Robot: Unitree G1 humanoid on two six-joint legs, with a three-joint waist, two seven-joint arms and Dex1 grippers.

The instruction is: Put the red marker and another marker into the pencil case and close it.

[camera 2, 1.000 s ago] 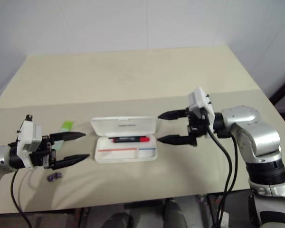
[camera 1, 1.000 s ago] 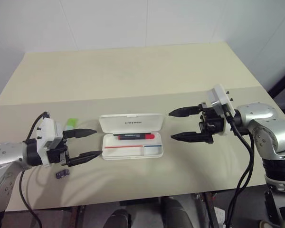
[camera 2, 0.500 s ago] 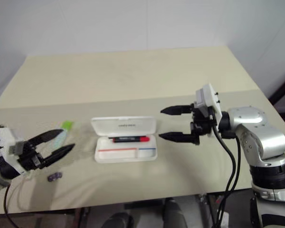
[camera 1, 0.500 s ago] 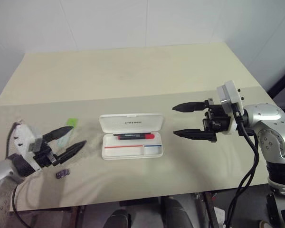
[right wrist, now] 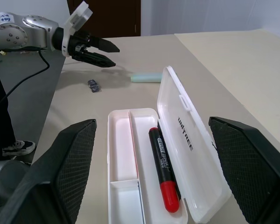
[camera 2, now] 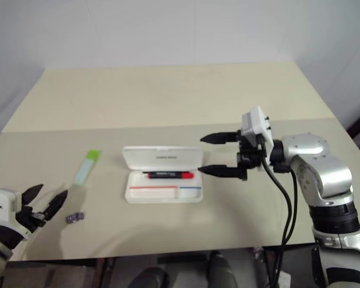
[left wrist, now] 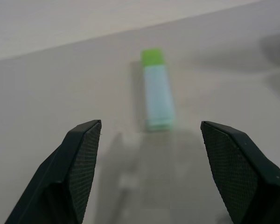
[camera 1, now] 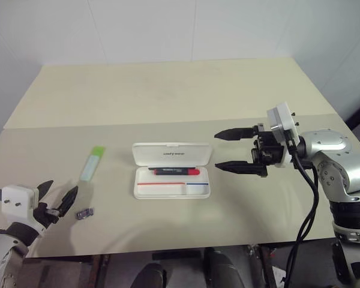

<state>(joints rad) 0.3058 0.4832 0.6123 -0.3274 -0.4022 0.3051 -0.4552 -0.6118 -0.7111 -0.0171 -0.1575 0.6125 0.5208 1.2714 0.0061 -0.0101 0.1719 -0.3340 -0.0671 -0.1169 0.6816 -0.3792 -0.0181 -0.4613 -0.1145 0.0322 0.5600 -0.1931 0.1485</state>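
red marker (camera 1: 174, 171): lies in open pencil case (camera 1: 171, 178), centre frame; one item done
green marker (camera 1: 92, 162): flat on table (camera 1: 168, 96), left of case, likely next pick
left pincer (camera 1: 56, 201): wide, empty, lower left, aimed at green marker
right pincer (camera 1: 234, 150): wide, empty, beside case, probably waiting to shut lid
room: beige table, white walls

Room: beige table (camera 1: 168, 90) of two tops joined at a seam, white walls (camera 1: 138, 30) behind, dark door (right wrist: 116, 18) beyond the table's end.
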